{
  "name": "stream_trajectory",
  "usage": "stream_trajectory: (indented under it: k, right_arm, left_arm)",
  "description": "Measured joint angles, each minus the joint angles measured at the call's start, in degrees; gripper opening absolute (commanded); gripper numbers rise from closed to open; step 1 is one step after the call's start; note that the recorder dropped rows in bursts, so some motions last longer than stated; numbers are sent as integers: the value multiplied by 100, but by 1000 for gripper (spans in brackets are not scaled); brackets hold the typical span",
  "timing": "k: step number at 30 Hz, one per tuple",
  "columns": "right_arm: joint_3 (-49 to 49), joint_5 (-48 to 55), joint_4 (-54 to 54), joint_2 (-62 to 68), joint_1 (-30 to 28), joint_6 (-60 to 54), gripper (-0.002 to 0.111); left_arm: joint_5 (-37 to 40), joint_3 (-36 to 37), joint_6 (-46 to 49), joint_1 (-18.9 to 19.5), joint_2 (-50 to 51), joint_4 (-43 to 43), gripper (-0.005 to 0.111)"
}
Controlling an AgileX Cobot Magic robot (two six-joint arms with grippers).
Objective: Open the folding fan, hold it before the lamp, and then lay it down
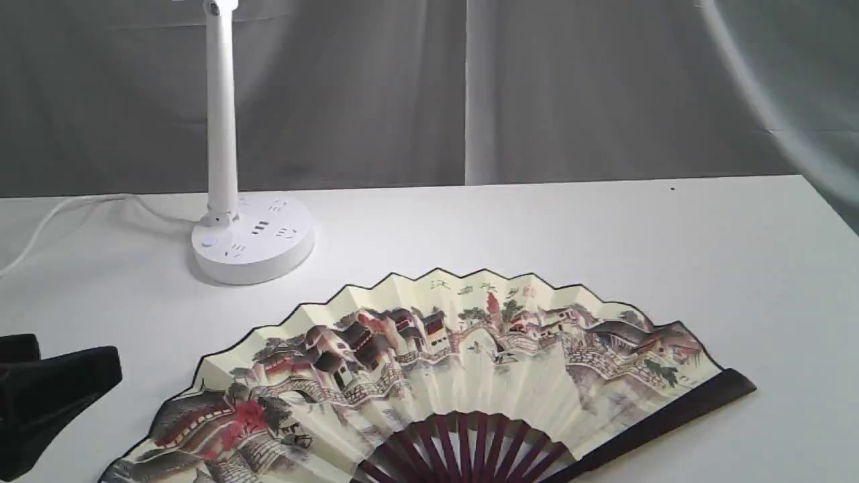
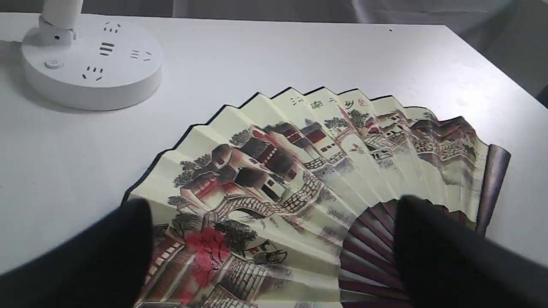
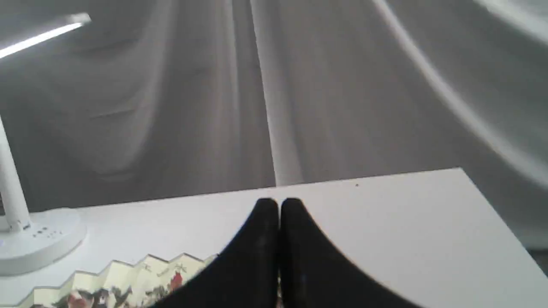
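The folding fan (image 1: 456,362) lies fully spread and flat on the white table, painted leaf up, its maroon ribs toward the near edge. The lamp (image 1: 221,121) stands behind the fan's left part on its round socket base (image 1: 251,241). My left gripper (image 1: 67,362) is open at the far left, beside the fan's left end and holding nothing. In the left wrist view its fingers (image 2: 128,239) stand wide apart over the fan (image 2: 308,179). My right gripper (image 3: 279,205) is shut and empty, raised above the fan (image 3: 128,282); the exterior view does not show it.
The lamp's white cord (image 1: 40,228) runs off to the left across the table (image 1: 604,228). A grey curtain (image 1: 376,94) hangs behind. The table's right edge (image 1: 832,208) slants away at the back right.
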Motion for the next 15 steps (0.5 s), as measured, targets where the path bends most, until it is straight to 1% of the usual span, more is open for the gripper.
stream_trajectory:
  k: [8, 13, 15]
  right_arm:
    - [89, 7, 115, -212, 0, 21, 0]
    - [242, -20, 175, -212, 0, 126, 0]
    - [254, -46, 233, -212, 0, 126, 0]
  left_arm:
    - [24, 0, 0, 0, 0, 0, 76]
    - [288, 0, 0, 0, 0, 0, 76]
    - [394, 0, 0, 0, 0, 0, 74]
